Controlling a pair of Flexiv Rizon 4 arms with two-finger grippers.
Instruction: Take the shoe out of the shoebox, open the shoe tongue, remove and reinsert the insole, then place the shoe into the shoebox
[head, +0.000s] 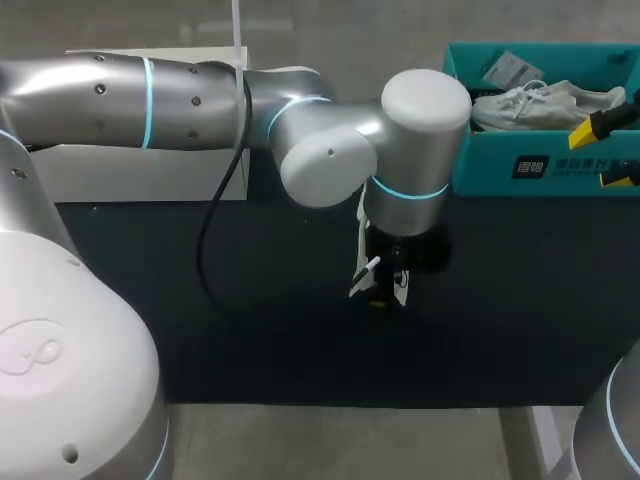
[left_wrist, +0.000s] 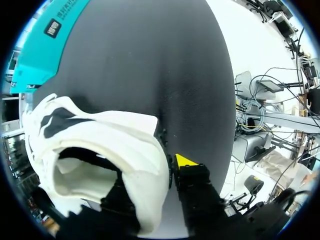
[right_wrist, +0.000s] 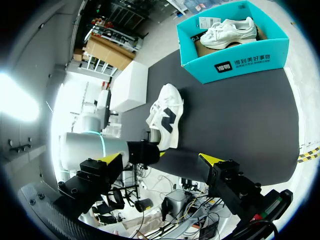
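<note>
– what's spread under everything?
– a black mat (head: 250, 340), running from the table's near edge to the back.
– anything at the back left?
– a plain white box (head: 130, 175), closed, standing just beside the mat's far edge.
– and in the teal shoebox (head: 545, 165)?
– a spare white sneaker (head: 545, 103) lying lengthwise along it, laces showing.
– alone?
– no, a small pale printed card (head: 510, 68) leans at the back wall, just behind the sneaker.
</note>
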